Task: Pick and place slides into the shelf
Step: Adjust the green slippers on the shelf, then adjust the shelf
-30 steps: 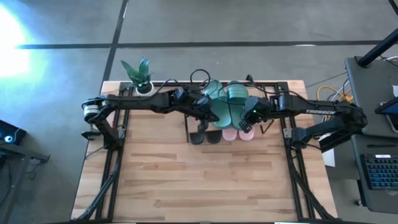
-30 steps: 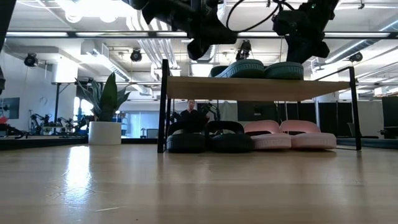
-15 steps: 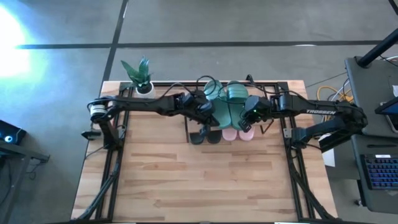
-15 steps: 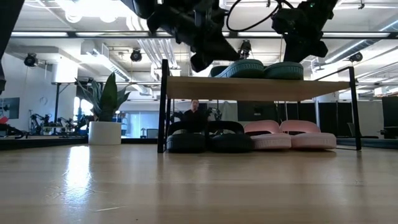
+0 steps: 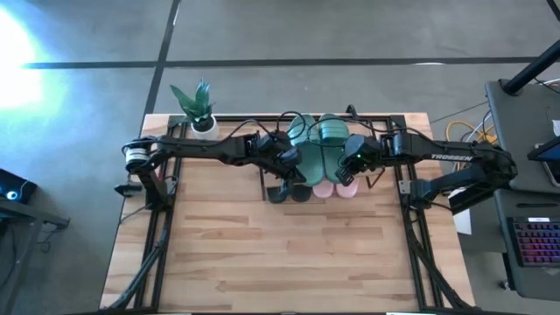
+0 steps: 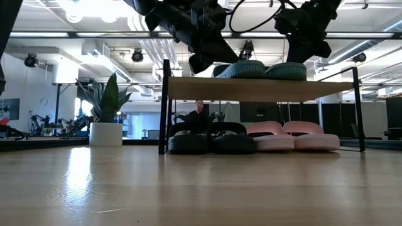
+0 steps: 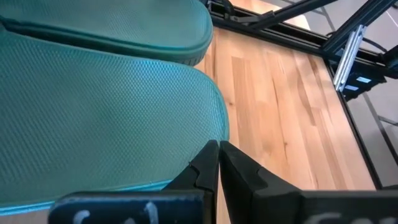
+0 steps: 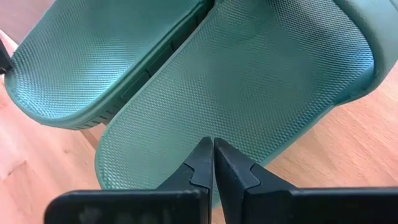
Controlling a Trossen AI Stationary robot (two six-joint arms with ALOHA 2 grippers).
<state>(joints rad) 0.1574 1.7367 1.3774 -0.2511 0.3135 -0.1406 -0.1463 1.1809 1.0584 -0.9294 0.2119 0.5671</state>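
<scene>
Hovering with jaws closed and empty, the left gripper point(image 5: 285, 164) and right gripper point(image 5: 347, 170) flank the dark green slides point(image 6: 260, 69), textured soles side by side on the shelf point(image 6: 251, 89), black slides point(image 6: 210, 142) and pink slides point(image 6: 292, 139) beneath.

We see two green slides point(image 8: 249, 81) with a fine diamond-grid texture on the light wooden shelf top point(image 6: 257, 89), framed in black. Below sit a black pair point(image 6: 210, 143) and a pale pink pair point(image 6: 292, 140).
</scene>
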